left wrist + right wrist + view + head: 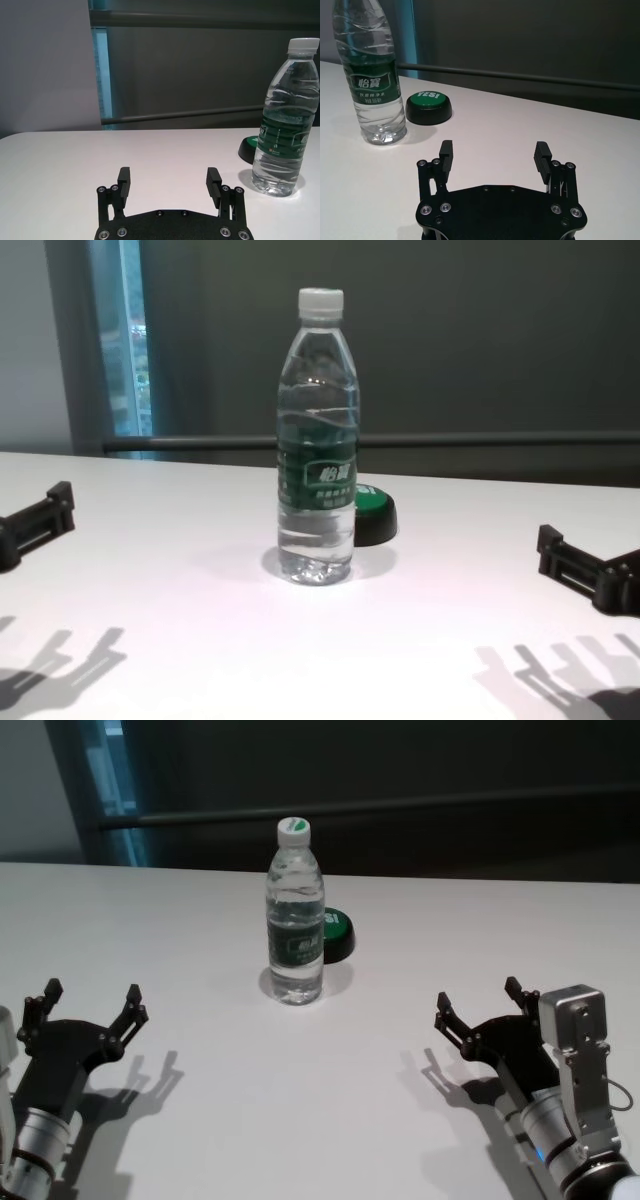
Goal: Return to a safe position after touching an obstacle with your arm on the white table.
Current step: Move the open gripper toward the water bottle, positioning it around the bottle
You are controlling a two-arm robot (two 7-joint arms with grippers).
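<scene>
One clear water bottle [295, 915], white-capped and green-labelled, is standing upright on the white table [200, 920], ahead of and between two end effectors. The left end effector [90, 1005] and right end effector [478, 1003] are hovering released, holding nothing, well apart from it. One green button [336, 934] is sitting just behind the bottle.

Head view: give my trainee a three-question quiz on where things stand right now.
1. True or false: the water bottle stands upright on the white table.
2. What sits just behind the bottle, to its right? A) a green-topped black button B) a cup C) a sponge
3. Fill in: the left end effector and the right end effector are both ____ and hold nothing.

Key: 1 true. 2 A, the button. 3 open.
</scene>
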